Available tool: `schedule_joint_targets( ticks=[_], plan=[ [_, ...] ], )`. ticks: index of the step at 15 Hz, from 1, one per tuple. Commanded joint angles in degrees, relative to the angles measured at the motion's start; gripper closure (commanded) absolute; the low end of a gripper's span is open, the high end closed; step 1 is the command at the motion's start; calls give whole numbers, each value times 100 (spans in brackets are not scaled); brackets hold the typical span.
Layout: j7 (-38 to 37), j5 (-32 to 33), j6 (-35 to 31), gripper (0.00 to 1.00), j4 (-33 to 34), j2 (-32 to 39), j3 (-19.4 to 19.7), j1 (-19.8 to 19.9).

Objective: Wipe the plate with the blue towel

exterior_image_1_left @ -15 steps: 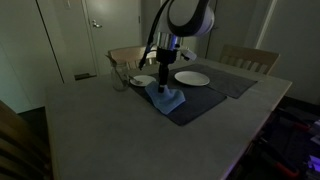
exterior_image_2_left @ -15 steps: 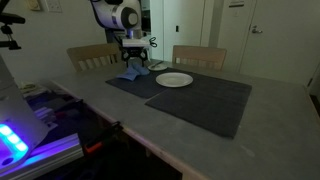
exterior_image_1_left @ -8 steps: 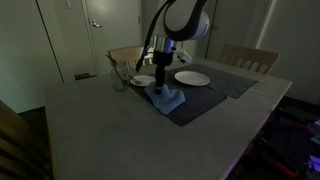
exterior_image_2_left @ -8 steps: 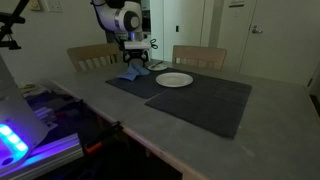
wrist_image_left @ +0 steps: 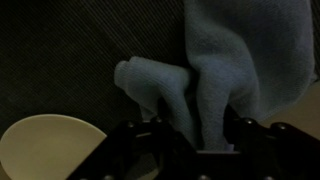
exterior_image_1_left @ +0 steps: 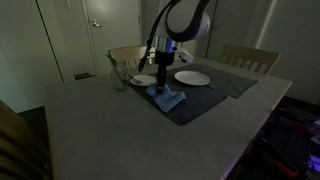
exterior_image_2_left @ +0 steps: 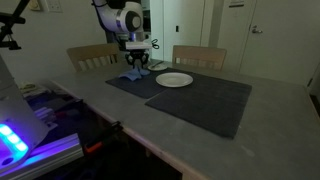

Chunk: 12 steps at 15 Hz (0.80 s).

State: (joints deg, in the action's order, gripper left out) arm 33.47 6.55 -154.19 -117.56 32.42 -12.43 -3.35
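Note:
The blue towel (exterior_image_1_left: 169,98) lies bunched on a dark placemat (exterior_image_1_left: 195,104) and also shows in the other exterior view (exterior_image_2_left: 130,77). My gripper (exterior_image_1_left: 160,84) (exterior_image_2_left: 137,68) stands straight down on the towel. In the wrist view a fold of the towel (wrist_image_left: 215,60) rises between the two dark fingers (wrist_image_left: 243,138), and the gripper (wrist_image_left: 195,140) is closing on it. A small cream plate (exterior_image_1_left: 143,80) (wrist_image_left: 50,148) lies just beside the towel. A larger white plate (exterior_image_1_left: 192,77) (exterior_image_2_left: 174,80) lies further along the mats.
A clear glass (exterior_image_1_left: 120,78) stands beside the small plate. A second dark placemat (exterior_image_2_left: 205,100) covers the table's middle. Wooden chairs (exterior_image_1_left: 248,58) (exterior_image_2_left: 200,55) stand along the far side. The room is dim.
The arm has shifted only slightly over the towel. The towel looks a little more bunched under the gripper. The plates have not moved.

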Motion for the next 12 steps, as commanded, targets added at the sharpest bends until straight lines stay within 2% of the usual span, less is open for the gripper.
schedule_joint_targets(
  ticks=[1, 4, 7, 12],
  plan=[
    [-159, 165, 191, 77, 81, 2, 52, -9],
    [-397, 261, 421, 98, 114, -56, 169, -84],
    [-745, 395, 859, 100, 158, -146, 301, -153],
    [-1284, 396, 2049, 98, 335, -309, 491, -203]
  ],
)
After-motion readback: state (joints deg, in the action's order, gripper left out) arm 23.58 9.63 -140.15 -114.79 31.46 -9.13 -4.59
